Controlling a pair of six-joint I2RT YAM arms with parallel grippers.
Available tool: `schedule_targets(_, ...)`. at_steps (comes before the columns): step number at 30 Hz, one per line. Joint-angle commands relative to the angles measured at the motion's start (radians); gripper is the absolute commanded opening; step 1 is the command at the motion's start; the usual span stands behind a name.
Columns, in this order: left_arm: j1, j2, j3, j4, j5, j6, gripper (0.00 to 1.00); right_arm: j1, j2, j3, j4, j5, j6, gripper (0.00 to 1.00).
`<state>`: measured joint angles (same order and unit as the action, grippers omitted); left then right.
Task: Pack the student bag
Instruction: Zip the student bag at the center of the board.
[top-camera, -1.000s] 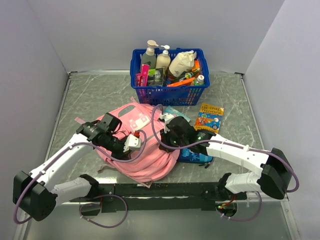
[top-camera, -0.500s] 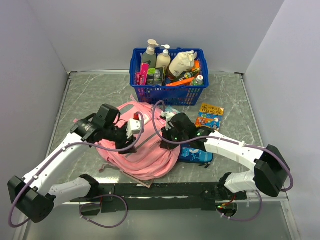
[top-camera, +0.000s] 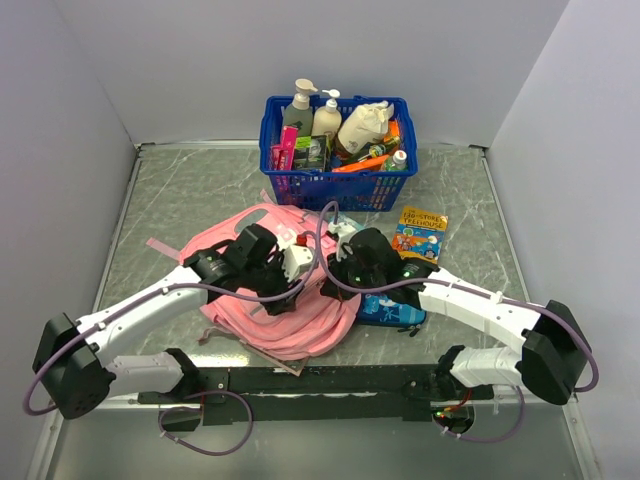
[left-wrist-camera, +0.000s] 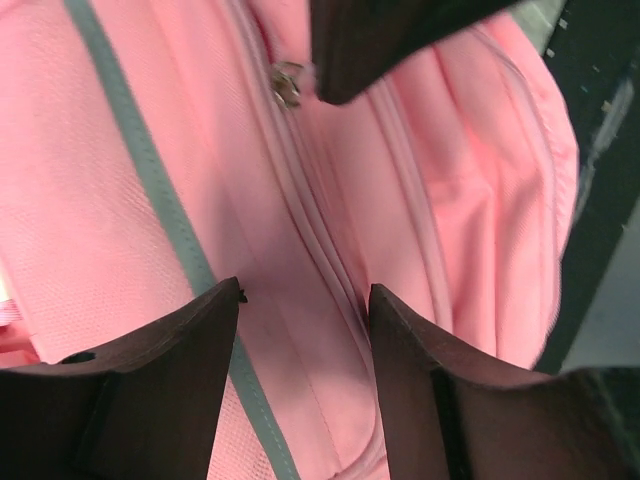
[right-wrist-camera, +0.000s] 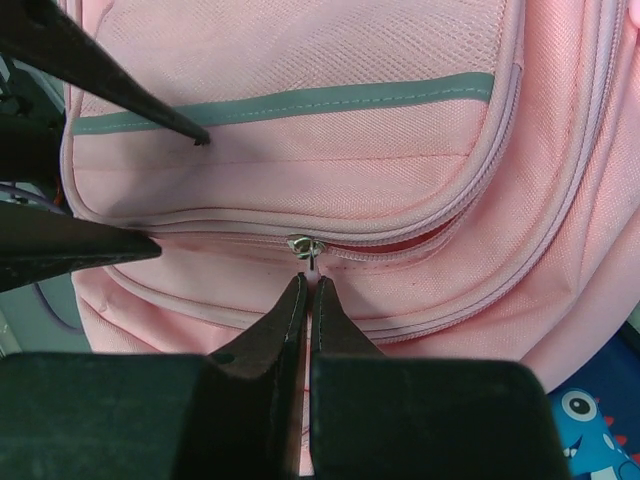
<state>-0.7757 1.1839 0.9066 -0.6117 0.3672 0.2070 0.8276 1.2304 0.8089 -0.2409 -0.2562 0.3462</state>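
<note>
Student bag (top-camera: 300, 328) pink, grey-green stripe (right-wrist-camera: 300, 100); basket (top-camera: 330, 186) blue; table (top-camera: 180, 190) grey marbled; pencil case (top-camera: 400, 314) blue, cartoon dinosaur print; book (top-camera: 420, 232) yellow.

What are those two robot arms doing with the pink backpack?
They are working on the student bag, which lies on the table. The right gripper is pinched shut on a little zip pull on the bag's front. The left gripper hangs open just above the pink fabric, holding nothing. The blue basket of bottles, a book and a blue pencil case sit outside the bag.
</note>
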Motion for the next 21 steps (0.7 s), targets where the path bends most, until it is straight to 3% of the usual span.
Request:
schedule_targets(1,-0.010,0.034,0.040,0.098,-0.149,-0.046,0.59,0.010,-0.035,-0.008,0.094,0.006,0.011,0.00)
schedule_targets(8,-0.046,0.094,0.060,0.107,-0.083,-0.054,0.58,0.045,-0.035,-0.007,0.101,-0.002,0.019,0.00)
schedule_targets(11,-0.056,0.114,0.074,0.095,-0.068,-0.018,0.48,0.047,-0.040,-0.005,0.095,-0.002,0.019,0.00)
schedule_targets(12,-0.059,0.117,0.078,0.087,-0.054,-0.009,0.34,0.048,-0.042,-0.004,0.089,0.005,0.013,0.00)
schedule_targets(14,-0.059,0.118,0.095,0.048,-0.040,0.032,0.18,0.045,-0.054,0.003,0.056,0.026,0.004,0.00)
schedule_targets(15,-0.059,0.114,0.101,0.027,-0.039,0.052,0.03,0.038,-0.060,0.003,0.046,0.061,-0.007,0.00)
schedule_targets(21,-0.059,-0.022,0.126,-0.241,-0.022,0.357,0.01,-0.057,-0.104,0.006,-0.003,0.040,-0.025,0.00)
